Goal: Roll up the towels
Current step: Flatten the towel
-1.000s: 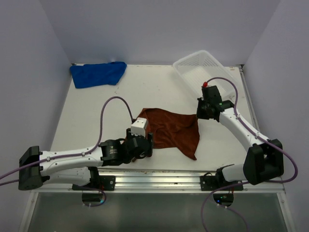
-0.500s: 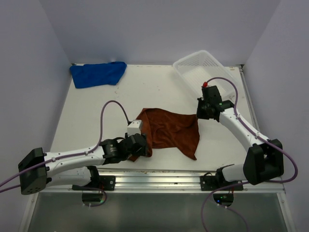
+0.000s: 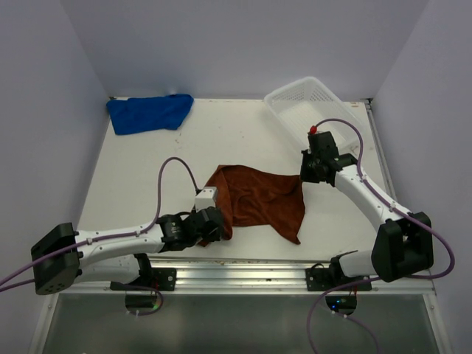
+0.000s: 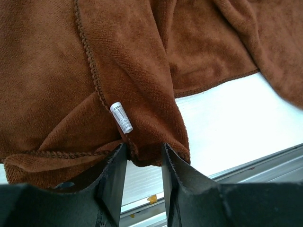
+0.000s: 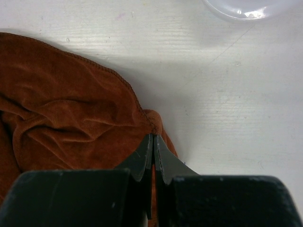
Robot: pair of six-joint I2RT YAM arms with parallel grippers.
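We see the white table (image 3: 147,169) filling the overhead view, and the rust-brown towel (image 3: 262,199) lies rumpled and unrolled near its middle, one point trailing toward 5 o'clock. Next in size, the white mesh basket (image 3: 317,103) sits tilted at the table's 1 o'clock corner, well apart from that cloth. The blue towel (image 3: 150,113) lies bunched at the 11 o'clock corner, touched by neither arm. The right gripper (image 5: 153,139) is at the rust-brown towel's 2 o'clock corner; in its wrist view the jaws are pressed together with the hemmed corner pinched between them, a sliver of brown cloth showing in the seam. The left gripper (image 4: 141,151) sits at the towel's 8 o'clock corner, its jaws a narrow way apart with a folded lump of hem lying between them. The cloth seems to touch both inner faces, but we cannot tell whether they actually clamp it, since bare table shows in the gap just below. Smallest of all, a white label (image 4: 121,117) is stitched to the hem just above that gap.
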